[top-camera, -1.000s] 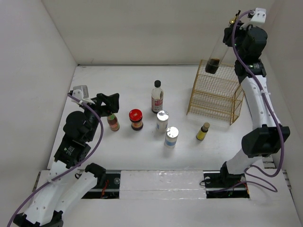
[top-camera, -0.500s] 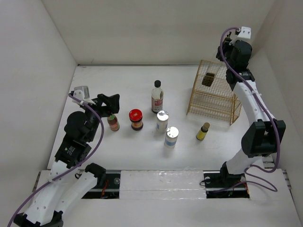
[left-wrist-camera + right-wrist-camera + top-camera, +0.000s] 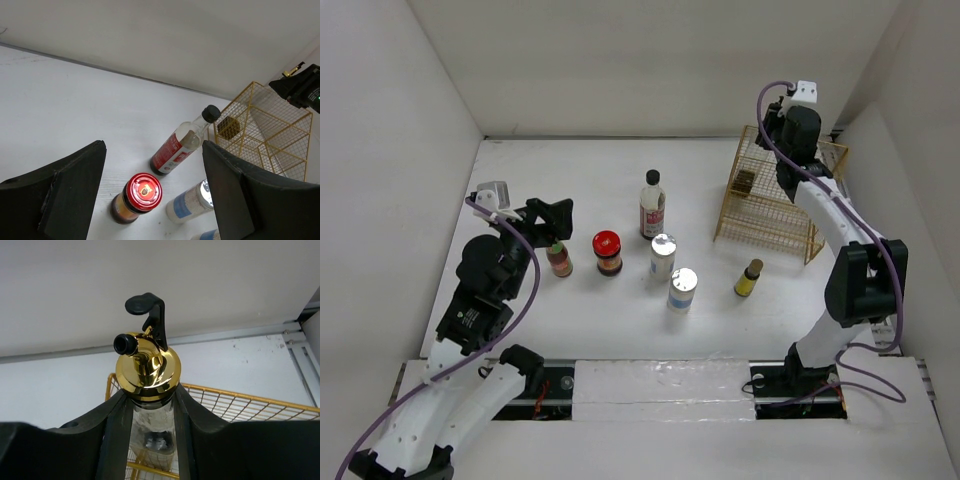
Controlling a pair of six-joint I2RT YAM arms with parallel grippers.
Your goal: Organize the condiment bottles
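My right gripper (image 3: 786, 148) is shut on the neck of the gold-spouted clear bottle (image 3: 148, 365). The bottle hangs tilted, and its dark base (image 3: 744, 182) shows through the wire at the left end of the gold basket (image 3: 775, 215). My left gripper (image 3: 554, 216) stands open and empty above the small red-labelled bottle (image 3: 558, 259). On the table stand the red-lidded jar (image 3: 607, 252), the black-capped sauce bottle (image 3: 652, 205), two silver-topped cylinders (image 3: 663, 256) (image 3: 682, 289) and the small yellow bottle (image 3: 749, 278).
The gold basket (image 3: 240, 402) stands at the back right, close to the right wall. White walls close the table on the left, back and right. The bottles stand in a loose row across the middle, between the two arms.
My right arm has swung left and down, bringing the gold-spouted bottle from above the basket into its left end. The left arm has not moved.
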